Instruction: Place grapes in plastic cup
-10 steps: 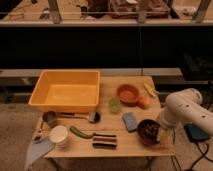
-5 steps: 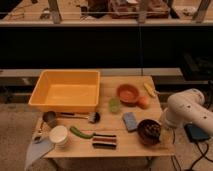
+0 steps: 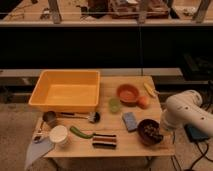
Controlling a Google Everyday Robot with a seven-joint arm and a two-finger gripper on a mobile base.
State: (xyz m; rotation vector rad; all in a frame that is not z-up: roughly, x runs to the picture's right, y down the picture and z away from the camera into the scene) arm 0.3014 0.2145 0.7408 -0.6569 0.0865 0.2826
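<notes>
Nearest, hanging off the left front corner of the tabletop (image 3: pixel 111 127): a grey-blue cloth (image 3: pixel 36 151). Along the front edge, left to right: a white round tub (image 3: pixel 59 135), a slim green vegetable (image 3: pixel 80 132), a dark striped block (image 3: pixel 104 141).

Toward the front right corner: the grapes (image 3: pixel 149 132), in a dark round bowl, well apart from the plastic cup (image 3: pixel 115 105). Right beside them, at the low end of the white arm (image 3: pixel 186 113): the pincer (image 3: pixel 162 128), pointed down at their right edge. Nearly closed; cannot tell whether touching the grapes.

Just left of the grapes: a blue sponge (image 3: pixel 130 121).

Further back on the left: a grey metal cup (image 3: pixel 49 118) and a brush (image 3: pixel 82 117) lying flat.

Mid-tabletop: the plastic cup, pale green, upright. To its right: an orange bowl (image 3: pixel 127 93) and a smooth orange fruit (image 3: pixel 144 102).

Farthest: a large yellow bin (image 3: pixel 65 90) at back left and a banana (image 3: pixel 150 90) at back right.
</notes>
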